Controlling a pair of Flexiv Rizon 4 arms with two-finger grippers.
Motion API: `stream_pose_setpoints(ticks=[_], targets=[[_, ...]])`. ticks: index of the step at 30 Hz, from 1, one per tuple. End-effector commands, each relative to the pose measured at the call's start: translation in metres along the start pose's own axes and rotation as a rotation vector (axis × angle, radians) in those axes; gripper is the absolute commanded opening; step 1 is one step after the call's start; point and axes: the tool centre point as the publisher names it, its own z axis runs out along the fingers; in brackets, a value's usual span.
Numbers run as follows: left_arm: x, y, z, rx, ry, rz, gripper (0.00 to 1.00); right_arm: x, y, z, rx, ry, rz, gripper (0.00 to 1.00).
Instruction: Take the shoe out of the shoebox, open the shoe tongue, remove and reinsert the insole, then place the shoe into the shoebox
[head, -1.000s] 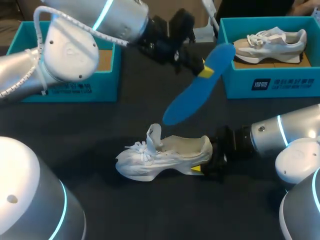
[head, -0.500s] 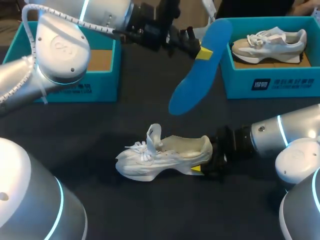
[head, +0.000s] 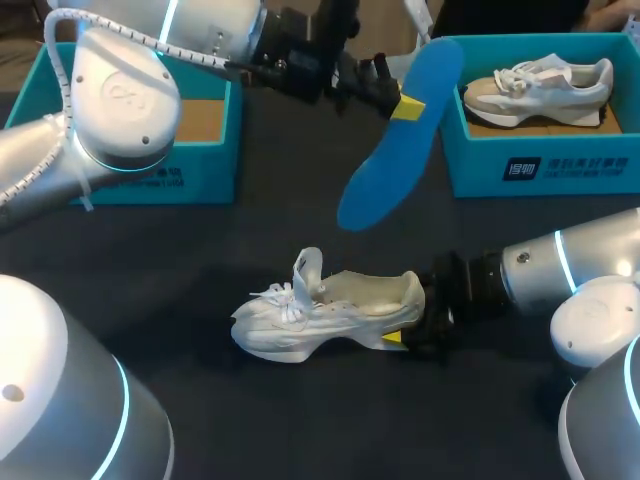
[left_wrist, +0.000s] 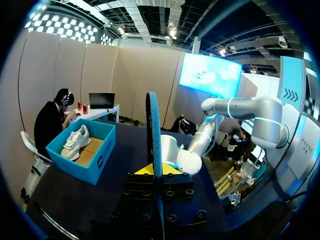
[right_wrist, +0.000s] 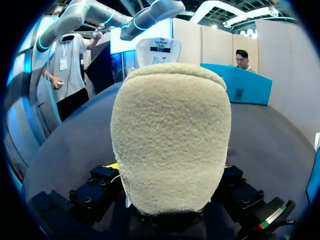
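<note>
**Insole pinched aloft, shoe clamped at the heel**

The left gripper (head: 404, 108) has its yellow tips drawn almost together on the thin blue insole (head: 398, 150), pinching it near one end from both faces. In the left wrist view the insole stands edge-on between the fingers. In the head view it hangs at upper middle, slanting down toward the frame's centre, clear of the dark table (head: 200, 260).

The right gripper (head: 400, 338), coming in from the right edge, has its fingers set wide around the heel of the white shoe (head: 325, 312), gripping it from two sides. The fleecy heel fills the right wrist view. The shoe lies at lower middle, toe to the left, tongue raised.

The left shoebox (head: 150, 180) sits open at upper left. The right shoebox (head: 540, 165) at upper right holds a second shoe (head: 545, 85).
</note>
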Motion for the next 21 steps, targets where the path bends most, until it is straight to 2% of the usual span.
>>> stream_pose_setpoints(ticks=[1,3,6,7,8,14,16,17,21], targets=[[0.001,0.001,0.0,0.003,0.0,0.001,0.0,0.0,-0.002,0.007,0.008,-0.002,0.002,0.0],[0.001,0.001,0.0,0.003,0.0,0.001,0.0,0.0,-0.002,0.007,0.008,-0.002,0.002,0.0],[0.008,0.0,-0.013,0.037,0.039,-0.054,0.0,0.0,-0.002,0.007,0.008,-0.002,0.002,0.0],[0.009,-0.002,-0.014,0.018,-0.124,-0.009,0.0,0.0,-0.002,0.007,0.008,-0.002,0.002,0.0],[0.005,-0.005,-0.018,0.032,-0.071,-0.023,0.0,0.0,-0.002,0.007,0.008,-0.002,0.002,0.0],[0.039,-0.026,-0.035,0.122,0.031,-0.13,0.0,0.0,-0.002,0.007,0.008,-0.002,0.002,0.0],[0.037,0.032,-0.003,0.151,0.07,-0.177,0.0,0.0,-0.002,0.007,0.008,-0.002,0.002,0.0],[0.036,0.061,0.014,0.193,0.103,-0.227,0.0,0.0,-0.002,0.007,0.008,-0.002,0.002,0.0],[0.086,-0.048,-0.04,0.245,0.179,-0.331,0.0,0.0,-0.002,0.007,0.008,-0.002,0.002,0.0]])
